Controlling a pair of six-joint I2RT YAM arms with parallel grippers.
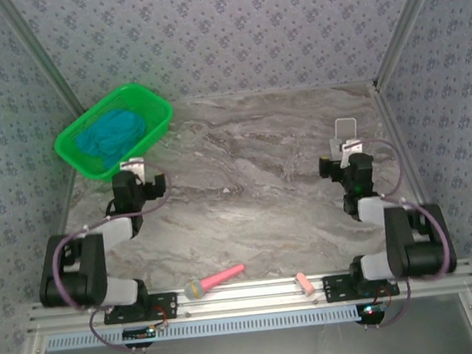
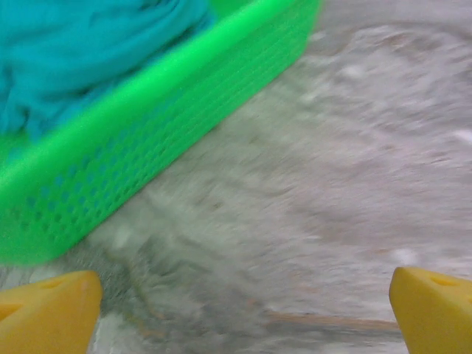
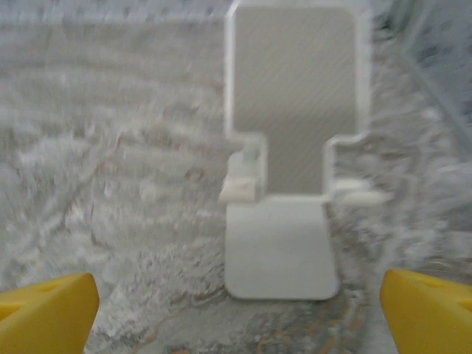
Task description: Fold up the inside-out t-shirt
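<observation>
I count one green plastic mesh basket (image 1: 157, 118) and one teal t-shirt of soft cloth (image 1: 110, 132). There is one white plastic stand (image 1: 346, 126), one pink stick-shaped tool (image 1: 217, 280) with a yellow-teal head, one small pink block (image 1: 304, 283) and one grey marbled surface (image 1: 254, 192). The end effectors are two: left end effector (image 1: 132, 164), right end effector (image 1: 351, 146)
</observation>
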